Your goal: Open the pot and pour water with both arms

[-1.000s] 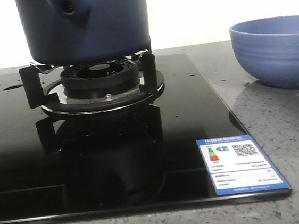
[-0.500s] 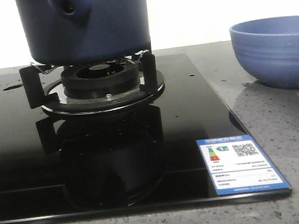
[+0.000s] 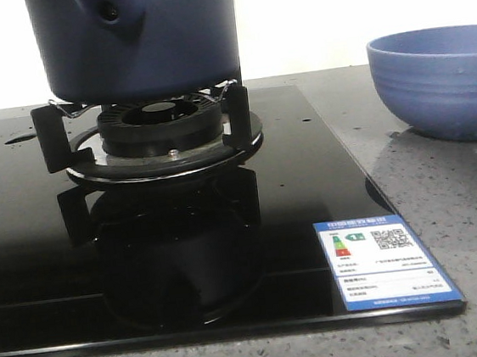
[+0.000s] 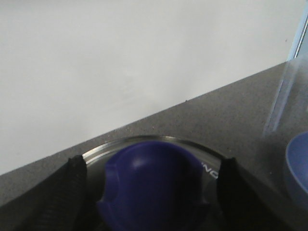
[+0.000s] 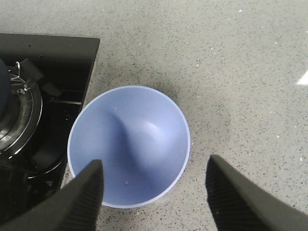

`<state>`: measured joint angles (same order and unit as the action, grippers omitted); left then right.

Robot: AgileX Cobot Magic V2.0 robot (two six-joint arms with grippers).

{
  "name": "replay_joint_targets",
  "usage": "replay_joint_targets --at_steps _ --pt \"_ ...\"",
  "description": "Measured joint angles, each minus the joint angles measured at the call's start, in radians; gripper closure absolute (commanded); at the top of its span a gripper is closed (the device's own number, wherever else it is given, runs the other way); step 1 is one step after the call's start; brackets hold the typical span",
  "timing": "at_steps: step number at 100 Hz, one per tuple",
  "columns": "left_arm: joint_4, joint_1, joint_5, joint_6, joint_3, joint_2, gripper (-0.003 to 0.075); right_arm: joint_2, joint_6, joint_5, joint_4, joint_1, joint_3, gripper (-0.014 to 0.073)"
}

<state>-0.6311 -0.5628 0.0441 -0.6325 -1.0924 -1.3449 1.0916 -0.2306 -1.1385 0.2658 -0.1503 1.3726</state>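
Observation:
The dark navy pot (image 3: pixel 134 40) stands on the burner grate (image 3: pixel 153 132) of the black glass hob; a stub with a round hole (image 3: pixel 110 13) sticks out of its side toward me. In the left wrist view, my left gripper (image 4: pixel 151 187) is open, one finger on each side of the blue lid knob (image 4: pixel 151 185), with gaps on both sides. The glass lid's steel rim (image 4: pixel 144 140) shows behind the knob. My right gripper (image 5: pixel 154 192) is open and empty, high above the periwinkle bowl (image 5: pixel 129 144). Neither gripper shows in the front view.
The periwinkle ribbed bowl (image 3: pixel 437 81) stands on the grey speckled counter to the right of the hob. A blue energy label (image 3: pixel 383 259) is stuck on the hob's front right corner. A white wall lies behind the counter.

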Motion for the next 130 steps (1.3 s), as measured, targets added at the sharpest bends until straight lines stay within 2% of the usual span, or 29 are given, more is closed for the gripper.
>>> replay_joint_targets --at_steps 20,32,41,44,56,69,79,89,105,115,130 --pt "0.0 0.0 0.0 0.0 0.0 0.151 0.0247 0.0 0.0 0.0 0.008 0.0 0.0 0.0174" --pt "0.005 0.0 0.0 0.0 -0.002 0.256 0.0342 0.0 -0.007 0.005 0.044 0.0 0.0 0.0204" --pt "0.018 0.0 0.0 0.0 -0.002 0.314 0.0461 -0.002 -0.04 0.044 0.122 -0.002 -0.01 0.0325" --pt "0.023 0.002 0.0 0.0 -0.002 0.333 0.0523 -0.007 -0.056 0.065 0.156 -0.002 -0.019 0.0379" --pt "0.035 0.041 0.008 0.0 -0.002 0.376 0.0742 -0.042 -0.182 0.207 0.343 -0.006 -0.104 0.066" --pt "0.046 0.122 0.056 0.0 0.011 0.408 0.0741 -0.113 -0.377 0.371 0.549 -0.006 -0.251 0.0655" --pt "0.05 0.207 0.079 0.0 0.065 0.452 0.0741 -0.176 -0.542 0.479 0.647 -0.006 -0.381 0.0655" --pt "0.021 0.29 0.074 0.0 0.173 0.525 0.0741 -0.255 -0.71 0.566 0.725 -0.006 -0.517 0.0655" --pt "-0.015 0.382 -0.006 0.0 0.41 0.701 0.0741 -0.407 -0.934 0.664 0.88 -0.006 -0.739 0.0655" --pt "-0.037 0.394 -0.056 0.0 0.559 0.817 0.0741 -0.523 -1.01 0.724 0.945 -0.006 -0.875 0.0655" --pt "-0.076 0.394 -0.08 0.0 0.725 0.976 0.0741 -0.644 -1.037 0.814 0.966 -0.006 -1.028 0.0655"
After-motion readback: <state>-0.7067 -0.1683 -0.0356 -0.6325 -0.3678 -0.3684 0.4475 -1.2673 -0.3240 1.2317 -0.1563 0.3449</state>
